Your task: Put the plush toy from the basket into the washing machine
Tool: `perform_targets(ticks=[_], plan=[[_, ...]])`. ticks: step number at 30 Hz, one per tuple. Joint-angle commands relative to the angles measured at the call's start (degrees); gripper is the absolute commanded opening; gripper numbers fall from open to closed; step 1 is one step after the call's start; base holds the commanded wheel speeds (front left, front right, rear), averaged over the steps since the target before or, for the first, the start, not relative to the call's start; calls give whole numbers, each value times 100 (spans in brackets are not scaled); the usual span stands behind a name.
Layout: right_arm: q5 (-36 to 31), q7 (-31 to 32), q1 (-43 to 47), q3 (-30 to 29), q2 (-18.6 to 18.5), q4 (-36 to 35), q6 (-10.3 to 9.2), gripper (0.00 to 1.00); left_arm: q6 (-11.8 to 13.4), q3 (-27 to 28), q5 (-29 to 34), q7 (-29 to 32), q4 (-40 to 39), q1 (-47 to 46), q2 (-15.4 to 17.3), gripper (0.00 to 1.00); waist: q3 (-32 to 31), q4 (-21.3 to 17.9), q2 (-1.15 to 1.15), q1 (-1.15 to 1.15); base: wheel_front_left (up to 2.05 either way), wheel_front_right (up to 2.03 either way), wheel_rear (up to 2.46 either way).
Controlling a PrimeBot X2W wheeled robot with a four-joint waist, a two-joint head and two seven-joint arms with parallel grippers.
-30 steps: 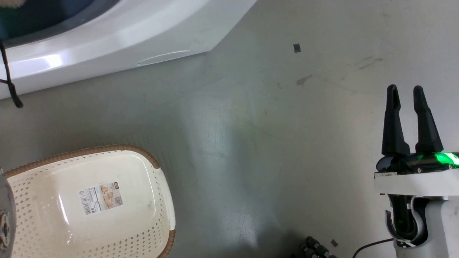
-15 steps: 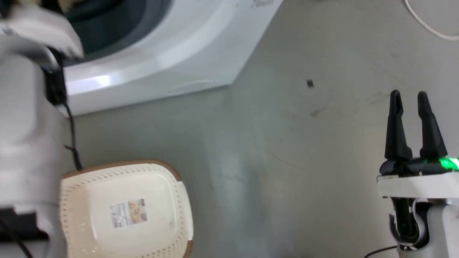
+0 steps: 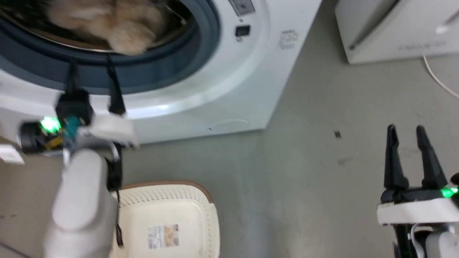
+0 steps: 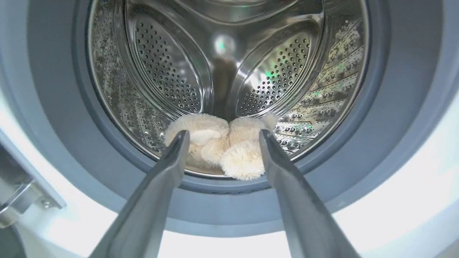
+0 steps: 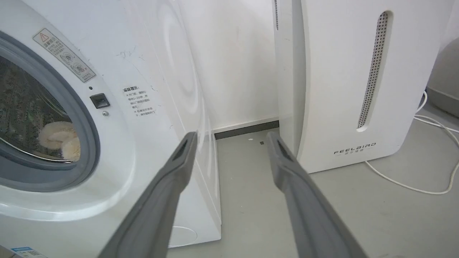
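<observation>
Your left gripper [image 3: 90,64] is the news here. A second ago the head view was mostly floor and basket. Half a second ago the pale left forearm came into view, and now the gripper sits right at the lower lip of the porthole. (The whole head picture has slid too, so that's your camera tilting up and not the washer moving.) The two fingers are spread wide with nothing between them. In the left wrist view they frame the plush toy [image 4: 218,147] without seeming to touch it.

The toy is lying low at the front of the steel drum of the washing machine [image 3: 233,82]. One fluffy paw is right up against the front edge of the drum, near the grey gasket. I'd call the drop done, though that paw is close enough to the lip that I'd check it before anyone shuts the door.

Below, the basket [image 3: 161,184] is empty on the floor, with only its sticker showing, same as in the earlier shots.

Over on the right, your right gripper [image 3: 405,128] hasn't joined in. Its fingers are parted, holding nothing, over bare floor, with the white appliance [image 3: 387,32] beyond it.
</observation>
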Motion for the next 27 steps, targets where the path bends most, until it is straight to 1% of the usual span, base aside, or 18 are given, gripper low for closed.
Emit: perform_targets(ticks=[1,6,8,13,19,27], plan=[[-152,-25,165,-5,1,19,-4,100,30,-41,78,-30,-172,403,-111,100,-461,355,0,0,0,0,0],[-386,-25,397,-84,1,-4,-4,100,27,-73,150,-30,-625,1132,-301,100,-860,588,0,0,0,0,0],[-436,-25,483,-111,1,2,-4,100,-12,-74,147,-30,-797,1419,-360,100,-995,655,0,0,0,0,0],[-631,-25,660,-42,1,10,-4,100,-98,-153,273,-30,-1119,2092,-404,100,-1277,773,0,0,0,0,0],[-703,-25,933,-53,1,56,-4,100,-174,-259,325,-30,-1200,2749,-486,100,-1584,878,0,0,0,0,0],[-727,-25,1406,40,1,188,-4,100,-243,-344,320,-30,-1166,3312,-581,100,-1961,979,0,0,0,0,0]])
